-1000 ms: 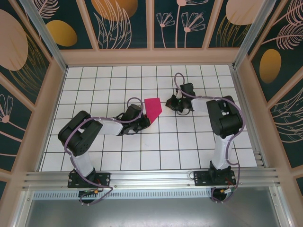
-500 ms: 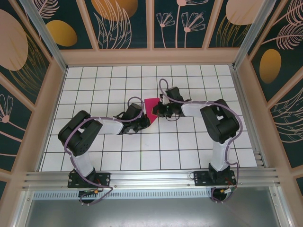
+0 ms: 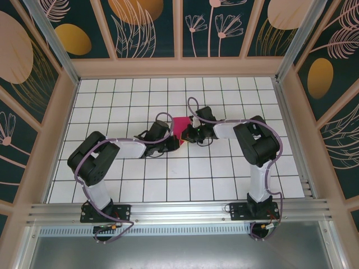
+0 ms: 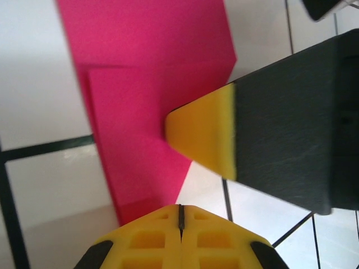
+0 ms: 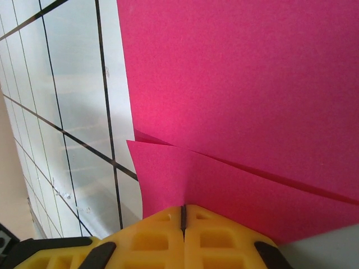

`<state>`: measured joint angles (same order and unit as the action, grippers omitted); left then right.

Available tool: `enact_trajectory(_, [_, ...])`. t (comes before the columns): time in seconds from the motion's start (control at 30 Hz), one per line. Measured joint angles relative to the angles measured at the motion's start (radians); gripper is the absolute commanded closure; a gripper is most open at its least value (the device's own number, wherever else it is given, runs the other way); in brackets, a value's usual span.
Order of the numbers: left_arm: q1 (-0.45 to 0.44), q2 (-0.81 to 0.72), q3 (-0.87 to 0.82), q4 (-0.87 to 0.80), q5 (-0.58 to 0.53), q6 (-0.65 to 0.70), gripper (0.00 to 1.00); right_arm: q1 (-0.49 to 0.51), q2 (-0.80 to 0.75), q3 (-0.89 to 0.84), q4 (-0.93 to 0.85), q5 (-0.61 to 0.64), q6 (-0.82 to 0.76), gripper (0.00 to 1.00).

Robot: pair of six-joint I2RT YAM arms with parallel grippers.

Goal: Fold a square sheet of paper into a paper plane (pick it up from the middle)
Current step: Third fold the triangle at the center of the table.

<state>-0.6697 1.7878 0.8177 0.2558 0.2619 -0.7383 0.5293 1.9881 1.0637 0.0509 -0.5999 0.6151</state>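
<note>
From above we see a white tiled table (image 3: 112,168) fenced in by walls (image 3: 146,22) painted with leaves. Two black arms reach in from the near edge and meet at mid-table over a small bright pink paper (image 3: 179,124), which lies flat and already carries folds.

The left gripper (image 3: 174,143) is at the paper's near corner and the right gripper (image 3: 188,133) is at its right edge. Both are clenched with nothing between the fingers, their tips resting on or just at the sheet.

We judge the paper to be very light, thin and limp. It would slide easily on the smooth tiles, crumple under a hard pinch and spring open at fresh creases. It is best pinned with one tip while the other works an edge or folded flap.

The overhead view gives the layout but hides the folds. The left wrist view shows one flap layered over the sheet, with the right gripper's yellow fingertip (image 4: 205,134) touching its edge. The right wrist view shows a long slanting crease and a small raised corner beside its own closed tips.
</note>
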Motion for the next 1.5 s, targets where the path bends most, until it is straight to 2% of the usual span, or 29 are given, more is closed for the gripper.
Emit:
enact_trajectory(0.47, [0.002,0.059,0.034,-0.019,0.011,0.085,0.99,-0.005,0.012,0.014,-0.016,-0.012,0.0,1.0])
enact_trajectory(0.93, [0.006,0.003,-0.087,0.082,0.072,0.097,1.0,-0.011,0.029,0.038,-0.053,-0.023,0.023,1.0])
enact_trajectory(1.27, [-0.007,-0.029,-0.087,-0.003,0.072,0.134,0.99,-0.012,0.031,0.043,-0.059,-0.027,0.027,1.0])
enact_trajectory(1.5, [-0.02,-0.138,-0.087,-0.175,0.032,0.145,0.91,-0.012,0.023,0.026,-0.039,-0.03,0.053,1.0])
